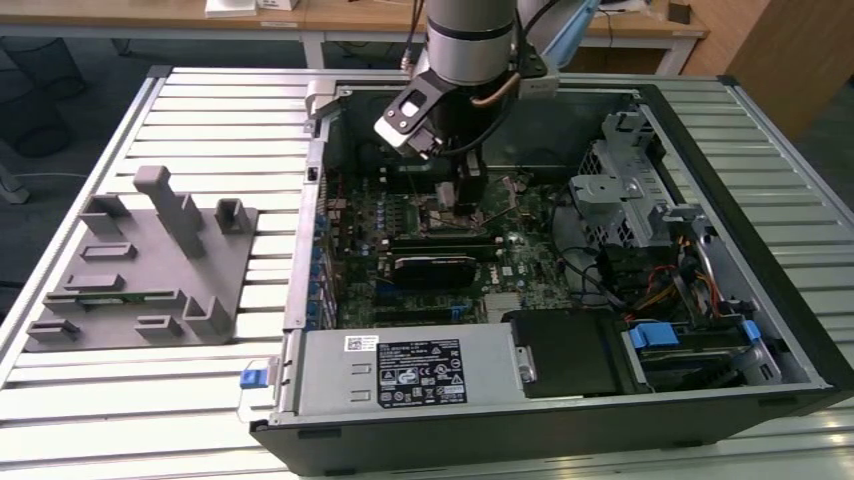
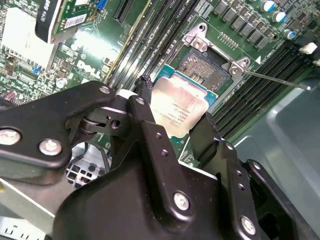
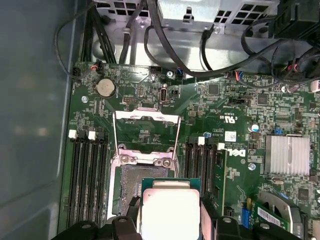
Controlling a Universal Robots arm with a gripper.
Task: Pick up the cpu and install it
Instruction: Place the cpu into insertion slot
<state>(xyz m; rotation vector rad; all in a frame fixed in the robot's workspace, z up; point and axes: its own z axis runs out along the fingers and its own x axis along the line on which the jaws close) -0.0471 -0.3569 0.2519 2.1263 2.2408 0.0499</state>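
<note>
Inside the open computer case (image 1: 534, 440) on the tabletop (image 1: 80, 420), the exterior view puts my jaws low over the motherboard (image 1: 354, 215), well apart from the holder block (image 1: 134, 270). Second wrist view: my jaws are clenched on the cpu (image 2: 179, 109) by two opposite edges, near the open socket (image 2: 205, 65). First wrist view: the cpu partly covers the socket, load frame (image 3: 147, 135) raised. Judgement: keep the chip level and square its edges to the socket. Memory slots (image 3: 86, 170) flank closely, so side room is narrow.
</note>
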